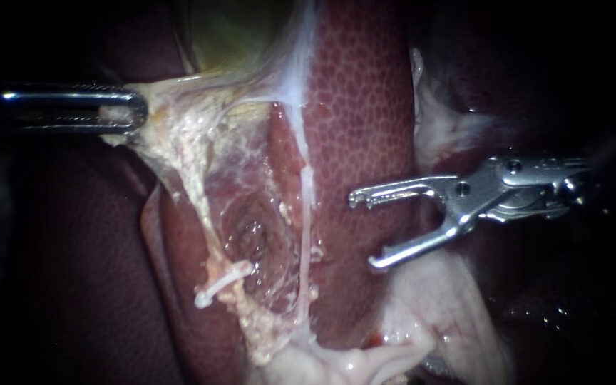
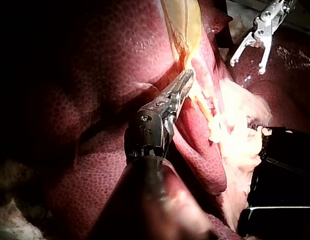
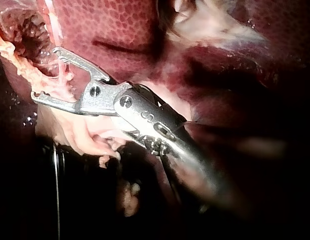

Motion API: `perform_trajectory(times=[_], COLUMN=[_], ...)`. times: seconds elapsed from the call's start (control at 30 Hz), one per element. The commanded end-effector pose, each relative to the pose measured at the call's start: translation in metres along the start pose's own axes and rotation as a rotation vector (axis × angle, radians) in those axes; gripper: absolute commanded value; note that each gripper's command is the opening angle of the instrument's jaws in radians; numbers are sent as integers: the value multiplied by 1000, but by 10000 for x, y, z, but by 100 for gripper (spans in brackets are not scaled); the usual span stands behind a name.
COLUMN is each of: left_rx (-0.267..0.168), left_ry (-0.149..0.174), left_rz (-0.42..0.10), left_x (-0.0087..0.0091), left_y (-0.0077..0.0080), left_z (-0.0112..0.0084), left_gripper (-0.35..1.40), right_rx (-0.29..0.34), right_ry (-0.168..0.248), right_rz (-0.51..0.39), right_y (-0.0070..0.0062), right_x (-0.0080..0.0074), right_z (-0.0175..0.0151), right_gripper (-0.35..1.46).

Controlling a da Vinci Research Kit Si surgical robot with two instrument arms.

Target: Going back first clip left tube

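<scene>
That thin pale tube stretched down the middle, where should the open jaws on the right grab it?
Probably its bare middle stretch, from the right: the tube runs upright and taut while the left instrument, shut on tissue, holds that side stretched; the right instrument, jaws open, faces it crosswise.
</scene>
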Motion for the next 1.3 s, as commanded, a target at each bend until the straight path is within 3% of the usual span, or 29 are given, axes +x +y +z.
perform_trajectory(times=[0.03, 0.43, 0.57, 0.77, 0.97, 1.13, 1.3], left_rx=[-1, -10, -3, 8, 18, 27, 29], left_ry=[0, -3, -8, 22, 41, 59, 59], left_rz=[0, 4, 12, 29, 37, 44, 45], left_x=[0, 8, 24, 52, 67, 78, 78], left_y=[0, -1, -1, 8, 9, 5, 4], left_z=[1, 10, 29, 66, 102, 117, 118], left_gripper=[-35, -35, -35, -35, -35, -35, -35], right_rx=[-2, -16, -17, -18, -18, -18, -18], right_ry=[-1, -3, -3, -3, -3, -3, -2], right_rz=[3, 6, 7, 7, 6, 6, 6], right_y=[0, -4, -5, -7, -8, -9, -10], right_x=[1, 6, 5, 6, 7, 7, 8], right_z=[-2, -7, -8, -7, -6, -6, -6], right_gripper=[60, 60, 60, 60, 60, 60, 60])
